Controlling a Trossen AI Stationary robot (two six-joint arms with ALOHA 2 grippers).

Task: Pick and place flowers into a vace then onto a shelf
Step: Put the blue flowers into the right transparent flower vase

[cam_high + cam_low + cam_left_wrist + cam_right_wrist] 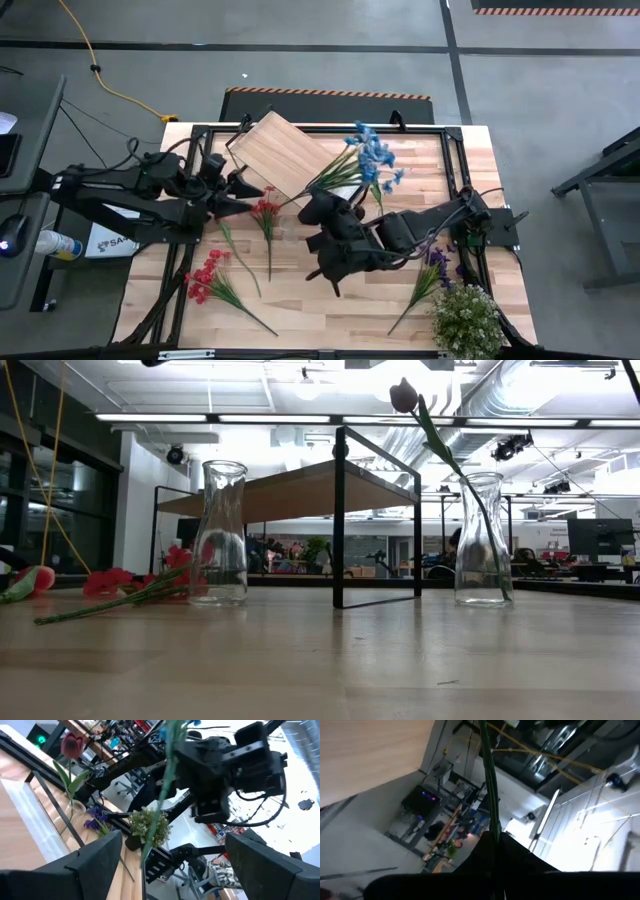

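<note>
My left gripper [243, 184] sits at centre left of the high view, at the near corner of the shelf [275, 150]. Its fingers [95, 862] stand wide apart, holding nothing. A red spray [266, 215] lies just right of it, and another red spray [208, 280] lies at lower left.

At centre, my right gripper [325, 210] is clamped on the stem of the blue spray [372, 160], whose blooms lie up and right over the shelf's edge. The wrist view shows the stem [490, 785] pinched between the pads.

Low view: an empty vase [221, 532] stands at left and a vase [482, 540] with the rose [403, 395] at right.

Judgement: swing the stem upright before descending, centre the cut end over a vase mouth and lower slowly. A low grip probably lets the blooms droop.

A purple spray [432, 268] lies at lower right.
</note>
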